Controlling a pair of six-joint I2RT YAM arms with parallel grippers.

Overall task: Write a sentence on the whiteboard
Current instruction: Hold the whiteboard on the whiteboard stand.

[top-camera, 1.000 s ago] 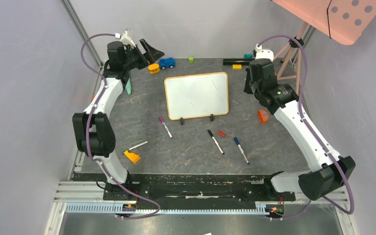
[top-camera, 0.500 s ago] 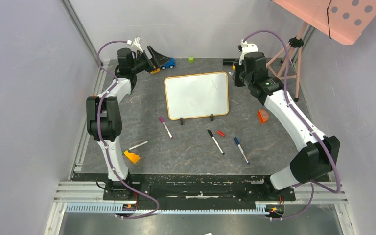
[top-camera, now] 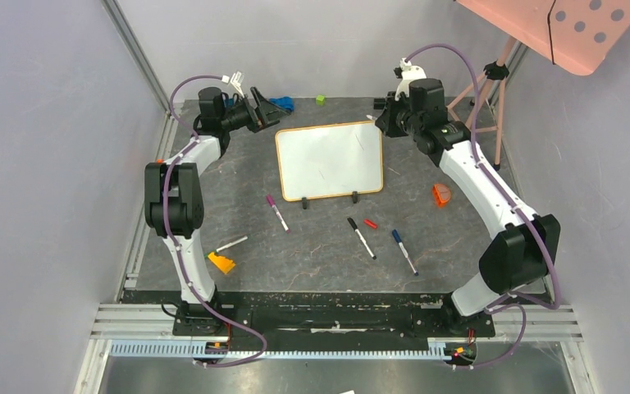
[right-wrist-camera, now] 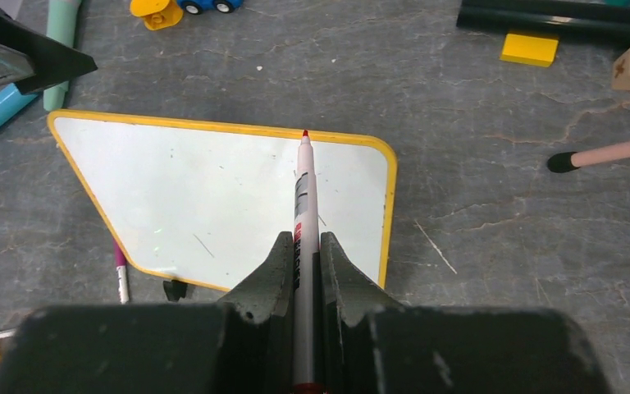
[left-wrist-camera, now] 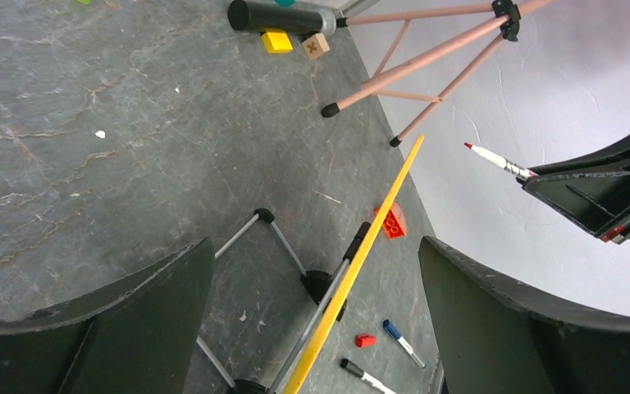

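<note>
The whiteboard [top-camera: 330, 160] stands on its two black clip feet in the middle of the table. It is blank apart from faint scratches, and no red sentence shows on it. My right gripper [top-camera: 387, 115] is at the board's far right corner, shut on a red-tipped marker [right-wrist-camera: 304, 189]. In the right wrist view the tip points at the board's [right-wrist-camera: 205, 193] top edge. My left gripper [top-camera: 259, 112] is open and empty by the board's far left corner. In the left wrist view the board [left-wrist-camera: 361, 254] shows edge-on between the open fingers [left-wrist-camera: 156, 304], and the marker [left-wrist-camera: 492, 158] shows beyond.
In front of the board lie a purple marker [top-camera: 276, 212], a black marker [top-camera: 361, 238], a blue marker [top-camera: 404, 251] and a red cap [top-camera: 370, 223]. An orange brick [top-camera: 440, 194] lies right. A blue car [top-camera: 282, 103] and a pink tripod [top-camera: 492, 90] stand behind.
My right gripper has moved with the marker to the board's far right corner. My left gripper has swung right and down toward the board's far left corner.
</note>
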